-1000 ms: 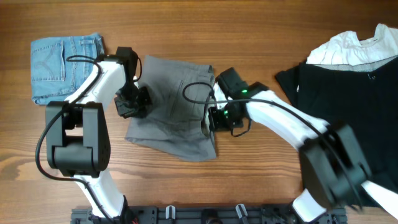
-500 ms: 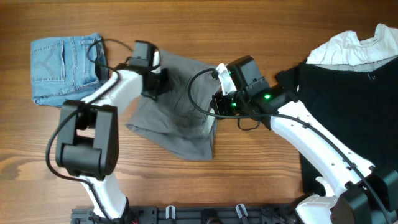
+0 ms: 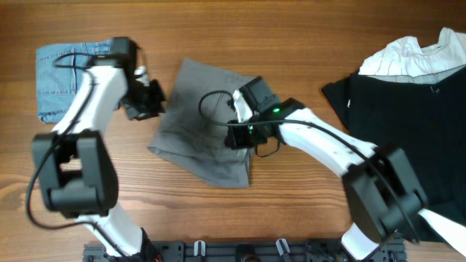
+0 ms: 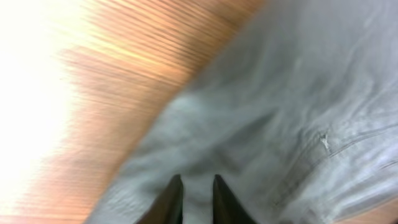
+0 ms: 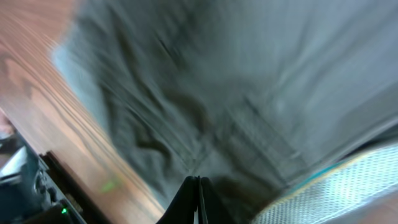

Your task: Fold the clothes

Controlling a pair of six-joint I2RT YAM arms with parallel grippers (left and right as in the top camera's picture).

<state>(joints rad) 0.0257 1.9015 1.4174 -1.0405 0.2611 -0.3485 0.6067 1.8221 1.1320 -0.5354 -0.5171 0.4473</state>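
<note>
I see the grey shorts (image 3: 196, 142) lying rumpled mid-table, a little left of centre. My left gripper (image 4: 193, 198) sits at their far-left edge, jaws slightly parted. My right gripper (image 5: 198, 196) is pressed closed over their right side.

Grey shorts (image 3: 196, 138), denim shorts (image 3: 62, 80), black garment (image 3: 408, 124), white garment (image 3: 415, 57): one each.

Brown wood-grain table (image 3: 291, 29), even light, black rail (image 3: 240, 251) along near edge

the left claw (image 3: 151, 102) has risen a little near the grey shorts' left edge, tips now slightly parted.
</note>
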